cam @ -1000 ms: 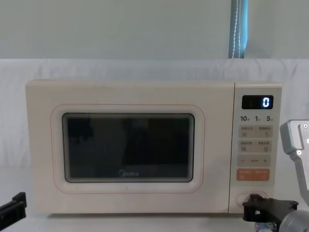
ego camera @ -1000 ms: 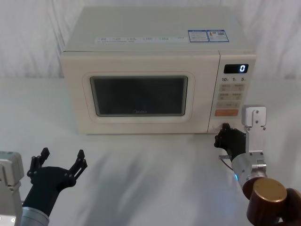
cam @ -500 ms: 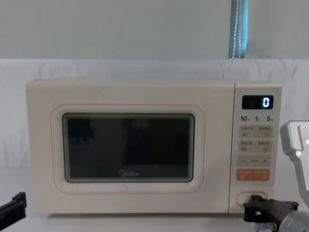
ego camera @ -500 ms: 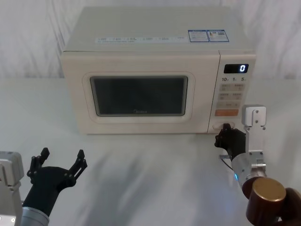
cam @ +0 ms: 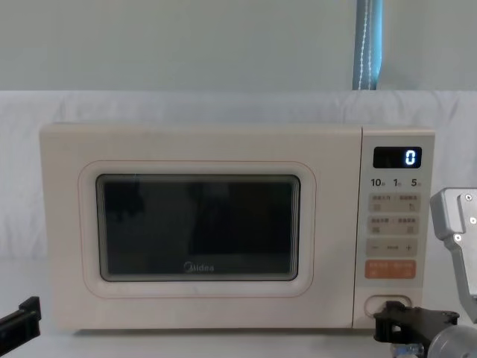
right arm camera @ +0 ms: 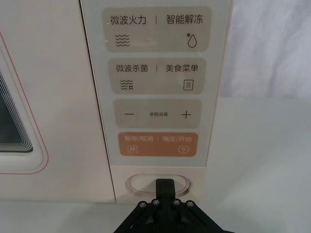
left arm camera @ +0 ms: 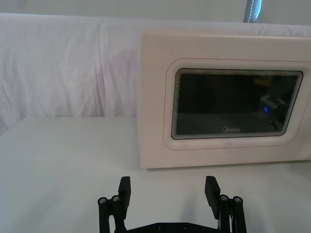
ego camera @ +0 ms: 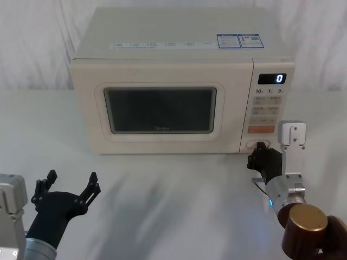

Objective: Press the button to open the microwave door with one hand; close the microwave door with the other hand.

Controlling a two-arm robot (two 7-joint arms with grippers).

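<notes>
At the button [right arm camera: 158, 184] | right hand [right arm camera: 164, 186] pressed together, tip touching | door [ego camera: 160, 111] closed | left hand [ego camera: 66, 188] spread, low over desk [ego camera: 179, 195]

Head looks down, chest level; both share the microwave door [ego camera: 160, 111].

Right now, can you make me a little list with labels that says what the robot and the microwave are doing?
door: the microwave door is closed
button: the button is at the bottom of the panel
right gripper: the right gripper is shut, tip right at the button
left gripper: the left gripper is open, low over the table, away from the microwave
display: shows 0
</notes>
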